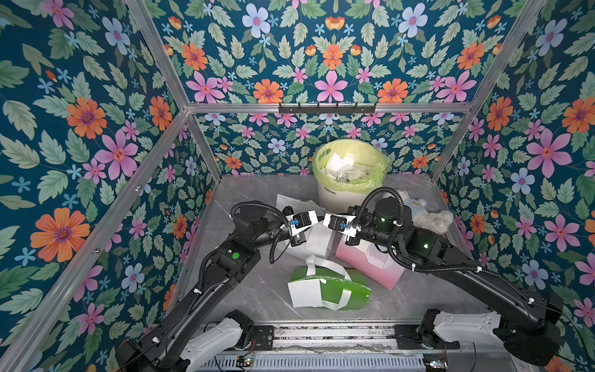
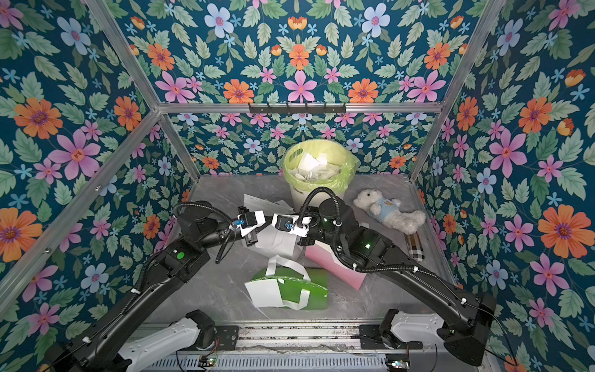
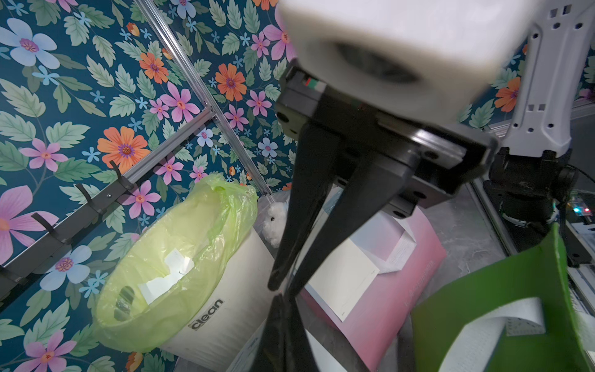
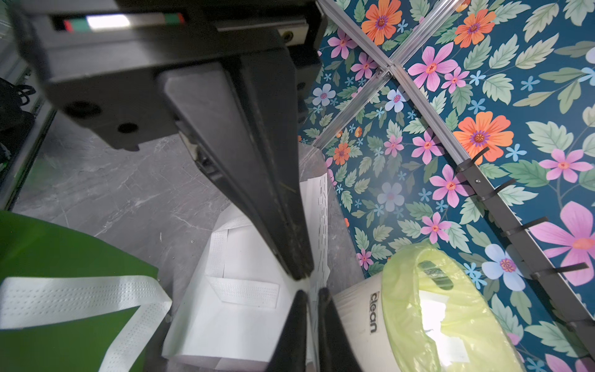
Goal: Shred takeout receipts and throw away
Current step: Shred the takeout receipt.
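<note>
Left claw [image 3: 282,299] and right claw [image 4: 300,273] together hovered over one white paper bag [image 4: 320,219] mid-worktop [image 1: 251,290]. Torn white scraps [image 1: 341,164] sat in the yellow-lined white bin [image 1: 331,193] at twelve o'clock.

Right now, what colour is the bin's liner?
Pale yellow-green liner, clearest in the left wrist view.

Left arm [image 1: 212,290] and right arm [image 1: 502,290]: black casings, white base housings [image 1: 212,336], ribbed black cable conduit [image 1: 383,189] secured by white zip ties, green indicator lights, tapered black fingers [image 3: 306,206].
</note>
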Robot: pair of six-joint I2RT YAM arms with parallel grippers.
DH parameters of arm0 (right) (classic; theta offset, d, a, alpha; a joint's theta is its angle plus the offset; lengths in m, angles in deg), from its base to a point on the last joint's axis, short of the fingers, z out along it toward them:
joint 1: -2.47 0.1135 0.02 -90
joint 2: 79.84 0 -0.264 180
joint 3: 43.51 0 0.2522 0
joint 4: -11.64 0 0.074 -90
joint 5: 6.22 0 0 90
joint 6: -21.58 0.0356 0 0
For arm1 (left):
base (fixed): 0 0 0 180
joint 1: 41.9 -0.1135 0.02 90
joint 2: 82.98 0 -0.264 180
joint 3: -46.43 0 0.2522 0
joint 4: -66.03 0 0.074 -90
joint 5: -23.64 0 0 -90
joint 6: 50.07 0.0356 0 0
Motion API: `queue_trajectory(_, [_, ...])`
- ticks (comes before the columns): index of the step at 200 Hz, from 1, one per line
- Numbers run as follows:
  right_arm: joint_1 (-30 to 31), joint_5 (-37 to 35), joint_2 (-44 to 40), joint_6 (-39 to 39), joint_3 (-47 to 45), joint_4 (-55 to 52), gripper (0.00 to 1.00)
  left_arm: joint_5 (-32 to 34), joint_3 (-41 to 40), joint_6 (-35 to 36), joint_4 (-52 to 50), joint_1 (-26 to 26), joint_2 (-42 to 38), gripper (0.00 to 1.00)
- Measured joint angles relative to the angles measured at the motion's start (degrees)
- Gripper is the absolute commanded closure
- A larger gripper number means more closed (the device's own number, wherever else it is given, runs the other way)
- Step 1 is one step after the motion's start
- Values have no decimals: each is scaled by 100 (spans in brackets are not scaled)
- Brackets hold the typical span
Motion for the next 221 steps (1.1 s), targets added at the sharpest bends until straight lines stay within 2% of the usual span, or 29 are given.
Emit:
queue_trajectory(35, [-2,-197,39,-245,-138,367,100,-2,219,-267,-116,4,122,100])
queue_trajectory(80, [-2,-601,20,-1016,-785,1757,100,-236,951,-1392,-439,11,612,100])
queue_trajectory(125, [4,-688,-105,-1659,-1294,2859,100,-437,1196,-2192,-472,-90,769,100])
queue_trajectory(175, [24,-555,-326,-1845,-1576,3071,100,-603,1276,-3309,55,-710,1008,100])
queue_trajectory(206, [37,-525,-393,-1880,-1655,3014,100,-584,1366,-3574,223,-750,1152,100])
queue_trajectory(221, [42,-472,-450,-1829,-1672,2962,100,-372,1443,-3571,232,-835,1152,100])
